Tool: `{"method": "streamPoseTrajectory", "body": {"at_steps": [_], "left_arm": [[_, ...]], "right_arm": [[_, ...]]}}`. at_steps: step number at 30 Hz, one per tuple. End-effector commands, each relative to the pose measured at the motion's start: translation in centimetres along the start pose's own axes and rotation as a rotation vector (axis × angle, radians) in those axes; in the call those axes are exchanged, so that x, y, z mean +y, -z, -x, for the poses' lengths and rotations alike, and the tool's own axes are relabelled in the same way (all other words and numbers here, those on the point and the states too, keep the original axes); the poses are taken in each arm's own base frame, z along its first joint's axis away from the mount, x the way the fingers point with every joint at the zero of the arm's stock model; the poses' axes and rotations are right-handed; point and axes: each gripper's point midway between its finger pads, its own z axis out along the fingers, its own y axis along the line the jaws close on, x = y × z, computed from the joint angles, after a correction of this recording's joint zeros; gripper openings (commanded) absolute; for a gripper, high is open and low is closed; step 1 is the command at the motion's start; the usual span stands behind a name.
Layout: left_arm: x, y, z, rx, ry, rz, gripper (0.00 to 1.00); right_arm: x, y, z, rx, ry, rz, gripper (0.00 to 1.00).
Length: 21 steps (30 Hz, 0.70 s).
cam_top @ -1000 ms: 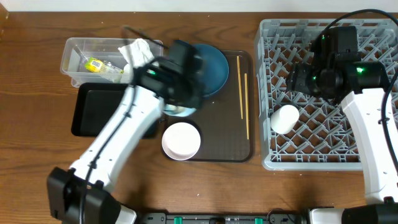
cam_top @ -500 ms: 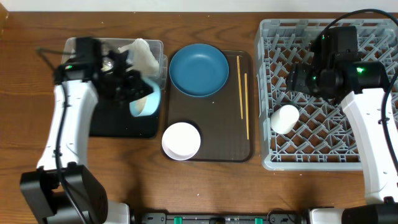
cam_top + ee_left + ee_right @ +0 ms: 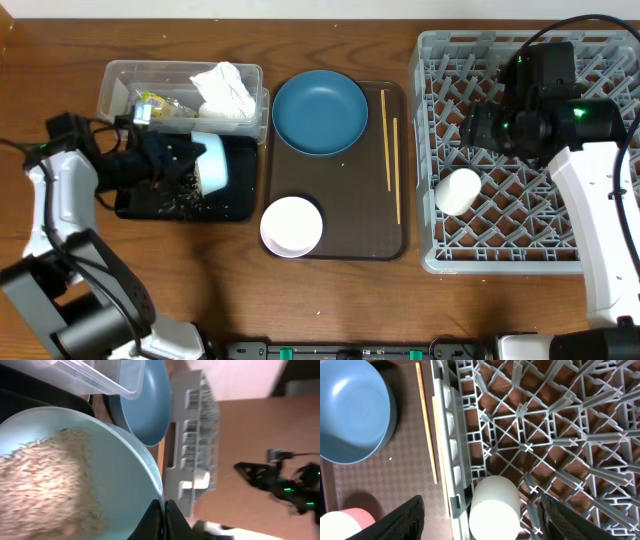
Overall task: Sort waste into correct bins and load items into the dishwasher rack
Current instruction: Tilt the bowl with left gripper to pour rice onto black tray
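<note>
brown serving tray (image 3: 348, 212) | mid-table; wooden table (image 3: 50, 40) | pale strip (image 3: 200, 7) behind, perhaps wall

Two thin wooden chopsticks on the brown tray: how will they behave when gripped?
The thin wooden chopsticks look stiff and light. Lying flat on the brown tray, probably hard to get under. Long, so may pivot if pinched off-centre.

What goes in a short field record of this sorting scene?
Left gripper: shut on light blue bowl, tipped over black tray
Rice grains: in bowl and on tray
Clear tub: crumpled tissue, wrapper
Brown tray: blue dish, white bowl, chopsticks
Dishwasher rack: white cup upside down
Right gripper: open, above rack
</note>
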Motion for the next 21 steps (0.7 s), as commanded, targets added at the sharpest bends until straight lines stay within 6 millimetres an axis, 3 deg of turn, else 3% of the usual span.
{"method": "streamPoseTrajectory", "body": {"at_steps": [1, 7, 21], "left_arm": [[-1.2, 0.5, 0.8, -0.036, 0.012, -0.183, 0.06], [-2.2, 0.8, 1.5, -0.055, 0.061, -0.329, 0.06], [-1.6, 2.2, 1.9, -0.093, 0.115, -0.326, 0.06]], "right_arm": [[0.2, 0.9, 0.4, -0.026, 0.018, 0.011, 0.71], [0.2, 0.9, 0.4, -0.027, 0.018, 0.011, 0.71], [0.1, 0.9, 0.2, -0.019, 0.028, 0.009, 0.71]]}}
